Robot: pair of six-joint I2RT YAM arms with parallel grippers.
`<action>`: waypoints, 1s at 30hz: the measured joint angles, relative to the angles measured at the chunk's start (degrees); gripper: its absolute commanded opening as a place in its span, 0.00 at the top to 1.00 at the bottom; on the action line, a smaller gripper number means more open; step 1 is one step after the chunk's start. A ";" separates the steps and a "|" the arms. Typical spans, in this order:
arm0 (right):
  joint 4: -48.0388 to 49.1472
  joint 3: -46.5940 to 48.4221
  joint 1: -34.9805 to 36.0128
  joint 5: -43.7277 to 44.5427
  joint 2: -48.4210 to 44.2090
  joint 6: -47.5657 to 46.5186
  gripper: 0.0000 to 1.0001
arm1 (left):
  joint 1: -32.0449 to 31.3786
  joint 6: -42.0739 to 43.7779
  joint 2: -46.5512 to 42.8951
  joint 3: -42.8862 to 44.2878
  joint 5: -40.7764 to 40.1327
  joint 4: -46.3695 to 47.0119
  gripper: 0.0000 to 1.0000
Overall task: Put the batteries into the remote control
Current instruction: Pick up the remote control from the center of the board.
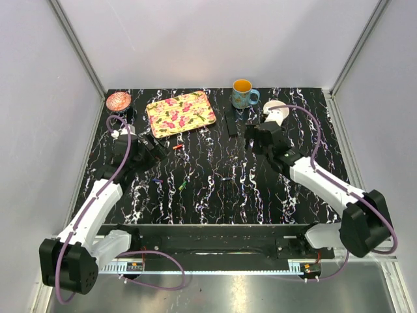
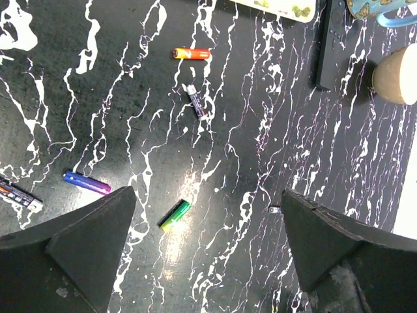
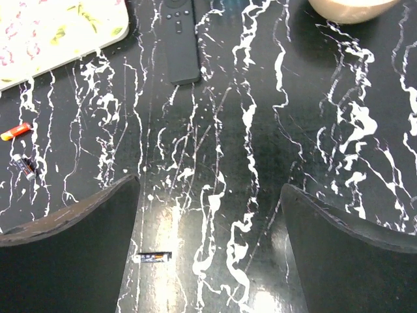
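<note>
Batteries [image 1: 177, 147] lay loose on the black marbled table [image 1: 215, 156]: red one [image 2: 191, 53] nr the tray [image 1: 180, 113], black one [image 2: 196, 100] just beside it, blue one [image 2: 86, 182] & green-yellow one [image 2: 174, 216] closer to the arm bases, another black one [image 3: 155, 257] mid-table. Remote [image 1: 232, 122] lay flat, buttons up, btwn tray & mug [image 1: 244, 94], touching neither. Mug stood upright, orange inside; contents couldn't be told. Flower-print tray lay flat. Pink dish [image 1: 118, 101] sat at the far-left corner. Left gripper [image 2: 208, 208] hung over the batteries w/ jaws wide, holding nothing; right gripper [image 3: 208, 195] also wide, just short of the remote.
</note>
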 measured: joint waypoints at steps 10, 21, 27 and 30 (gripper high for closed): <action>-5.97 26.49 -0.17 -4.70 26.93 -6.73 0.14 | -0.07 1.40 -1.03 -0.31 5.53 0.52 0.05; -15.13 47.34 -5.33 -14.34 48.50 -9.38 0.02 | -0.44 5.25 -6.05 -2.12 7.67 0.33 0.13; -17.84 56.48 -6.78 -15.87 56.22 -10.58 0.07 | -0.76 6.78 -6.21 -3.04 8.28 0.39 0.16; -19.21 59.47 -6.91 -16.31 59.36 -10.86 0.12 | -0.76 7.15 -6.21 -3.30 8.37 0.42 0.16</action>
